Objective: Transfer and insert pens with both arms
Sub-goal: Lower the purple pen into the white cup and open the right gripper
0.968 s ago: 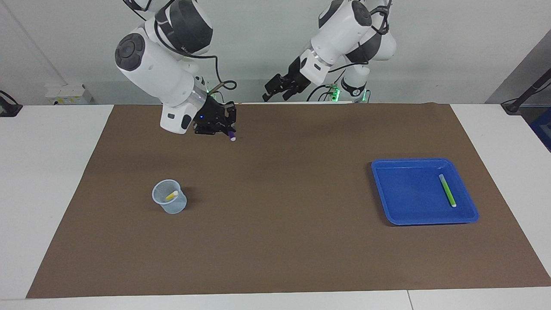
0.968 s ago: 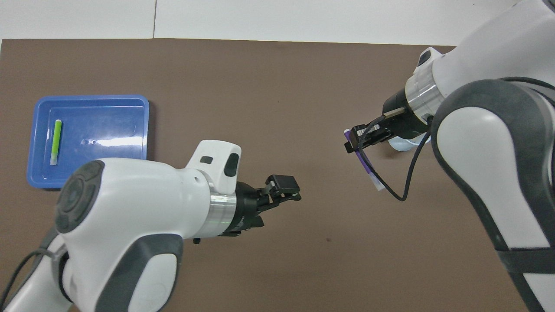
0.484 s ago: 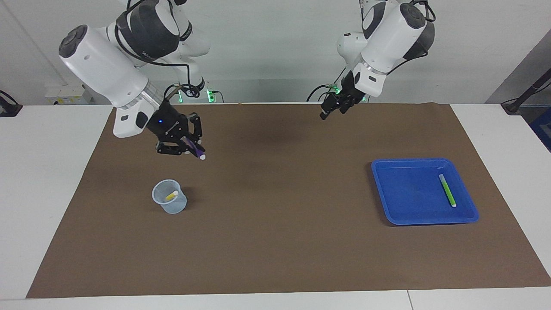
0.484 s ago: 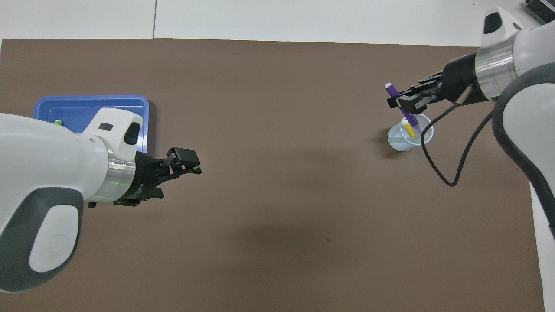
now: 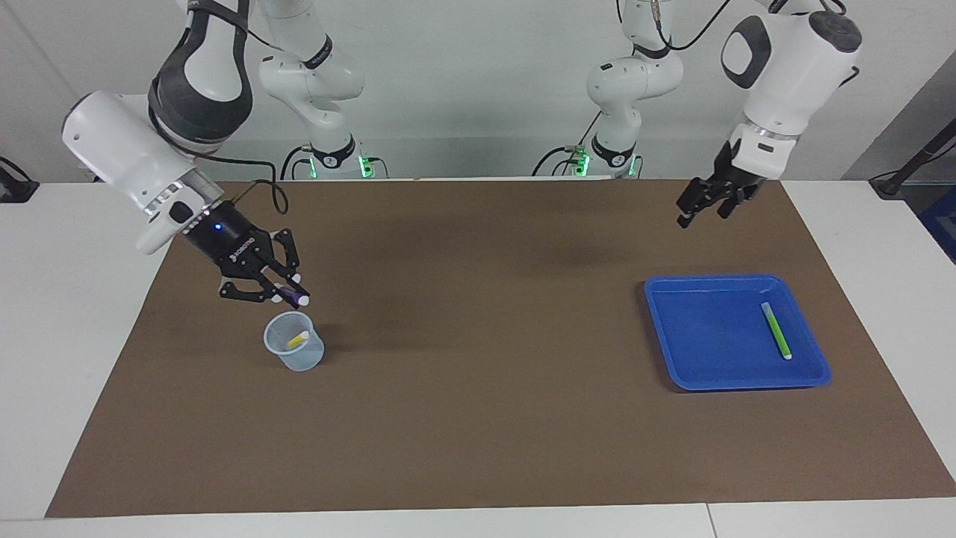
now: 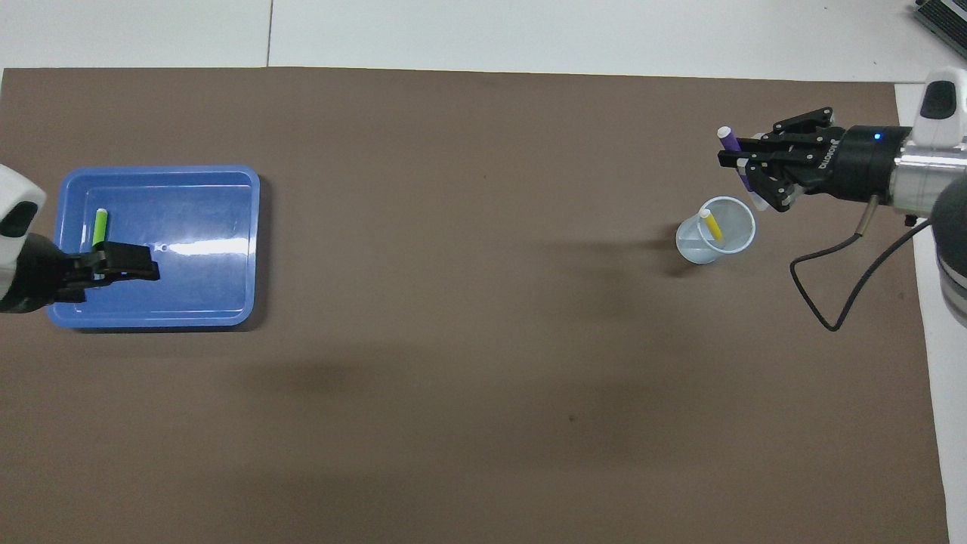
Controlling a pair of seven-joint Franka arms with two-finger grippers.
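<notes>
My right gripper (image 5: 286,297) (image 6: 744,172) is shut on the purple pen (image 5: 296,300) (image 6: 728,139) and holds it tilted in the air, just above the clear cup (image 5: 293,345) (image 6: 716,240). A yellow pen (image 5: 298,339) (image 6: 710,225) leans inside that cup. The green pen (image 5: 776,329) (image 6: 100,227) lies flat in the blue tray (image 5: 736,381) (image 6: 159,172) at the left arm's end of the table. Raised high over the tray, my left gripper (image 5: 700,214) (image 6: 140,270) stands open with nothing in it.
A brown mat (image 5: 478,388) covers most of the white table (image 5: 82,299). Cup and tray are the only containers on it. A black cable (image 6: 831,295) loops down from the right wrist beside the cup.
The right arm carried the purple pen from nearer the mat's middle to above the cup. The left arm swung from the table's middle to over the tray, still open.
</notes>
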